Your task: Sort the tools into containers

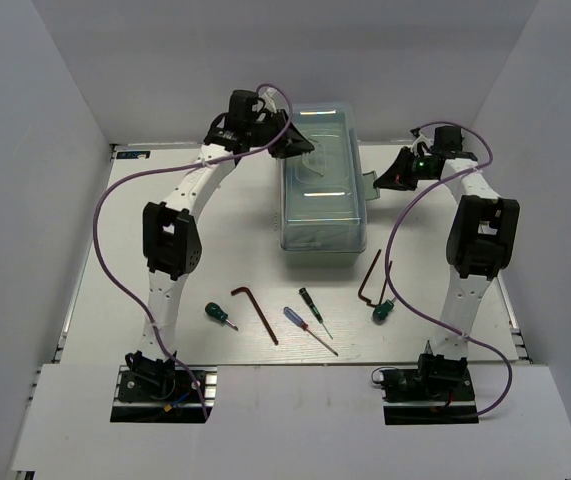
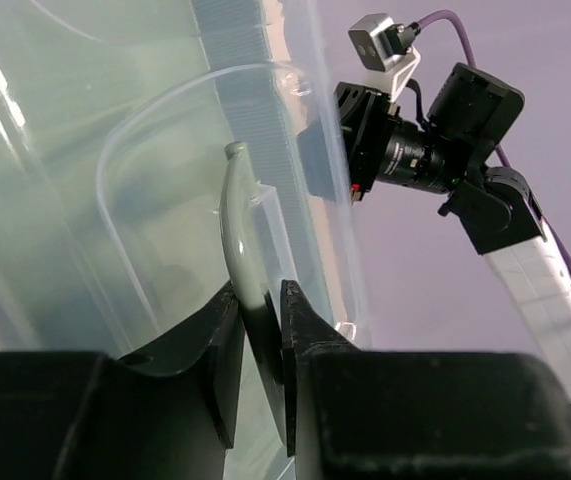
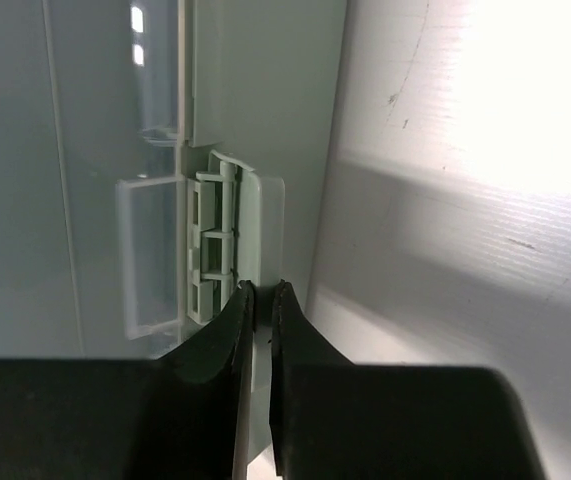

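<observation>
The mint-green toolbox (image 1: 322,190) with a clear lid stands closed at the back middle of the table. My left gripper (image 1: 300,146) is over its far left top, shut on the pale curved lid handle (image 2: 233,215), which runs down between the fingers (image 2: 295,330). My right gripper (image 1: 393,178) is at the box's right side, shut on the side latch (image 3: 250,225). The tools lie on the table in front: two green-handled screwdrivers (image 1: 218,314) (image 1: 382,311), two hex keys (image 1: 255,310) (image 1: 370,277), a blue screwdriver (image 1: 303,327) and a black one (image 1: 313,309).
White walls enclose the table on three sides. The right arm's wrist camera (image 2: 415,150) shows beyond the box in the left wrist view. Purple cables (image 1: 115,200) loop beside both arms.
</observation>
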`<state>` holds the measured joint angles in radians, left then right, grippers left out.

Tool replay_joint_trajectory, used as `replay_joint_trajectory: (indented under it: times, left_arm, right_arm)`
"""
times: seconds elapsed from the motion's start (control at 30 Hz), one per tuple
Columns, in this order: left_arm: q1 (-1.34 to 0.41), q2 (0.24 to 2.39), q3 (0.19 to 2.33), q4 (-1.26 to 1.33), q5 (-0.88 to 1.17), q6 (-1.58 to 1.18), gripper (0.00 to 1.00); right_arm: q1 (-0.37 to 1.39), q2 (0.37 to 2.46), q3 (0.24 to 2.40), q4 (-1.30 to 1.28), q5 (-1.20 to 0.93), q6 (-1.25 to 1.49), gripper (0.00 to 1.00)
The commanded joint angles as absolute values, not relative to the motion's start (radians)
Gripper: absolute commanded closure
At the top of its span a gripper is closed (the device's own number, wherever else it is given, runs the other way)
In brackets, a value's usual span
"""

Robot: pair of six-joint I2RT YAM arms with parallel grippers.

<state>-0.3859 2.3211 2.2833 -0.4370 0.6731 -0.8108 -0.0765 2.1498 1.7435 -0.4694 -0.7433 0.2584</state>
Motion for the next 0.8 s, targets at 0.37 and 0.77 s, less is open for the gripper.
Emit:
replay_joint_trajectory:
  times: [0.37, 0.77]
  left_arm:
    - [-0.103, 1.980, 2.129, -0.698, 0.465, -0.525, 1.00]
    - [-0.028, 1.957, 2.037, -0.807, 0.379, -0.471, 0.31]
  right_arm:
    - [-0.129, 2.103, 1.789, -0.489, -0.571, 0.146, 1.00]
    - [-0.126, 2.089, 1.787, -0.500, -0.650, 0.121, 0.62]
